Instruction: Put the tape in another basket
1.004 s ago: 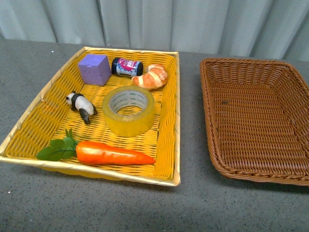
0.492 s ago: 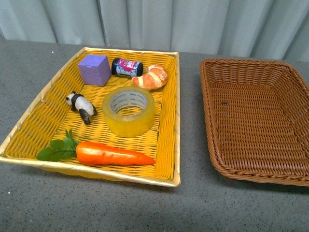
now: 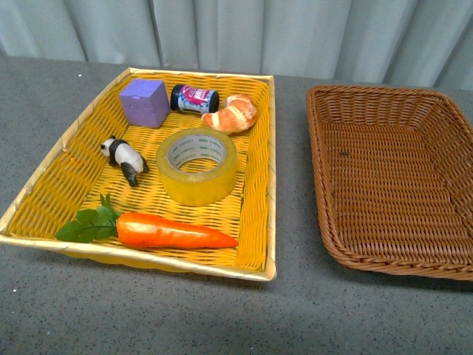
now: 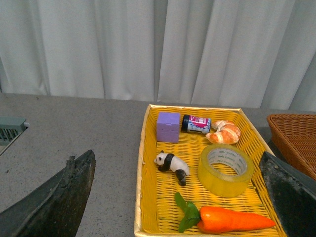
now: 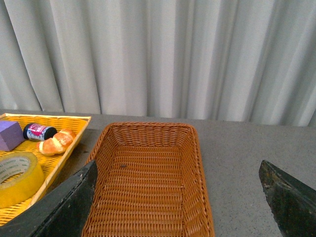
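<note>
Grey table point(image 3: 148, 310), pale curtain behind. Yellow tray point(image 3: 66, 185), left side, holds the tape point(image 3: 197, 168), which lies flat mid-tray. Brown basket point(image 3: 316, 185), right side. Tape is probably light, rigid and slick-sided, so pinch wall through core. Left gripper point(image 4: 177, 163) and right gripper point(image 5: 177, 168): jaws spread, holding nothing.

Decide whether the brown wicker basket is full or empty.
Empty: only bare weave and a dark speck show inside the basket; the tape sits in the yellow tray.

Green print rings the core of the tape point(image 3: 198, 181) and a pink label wraps the jar point(image 3: 194, 98); neither is legible.
</note>
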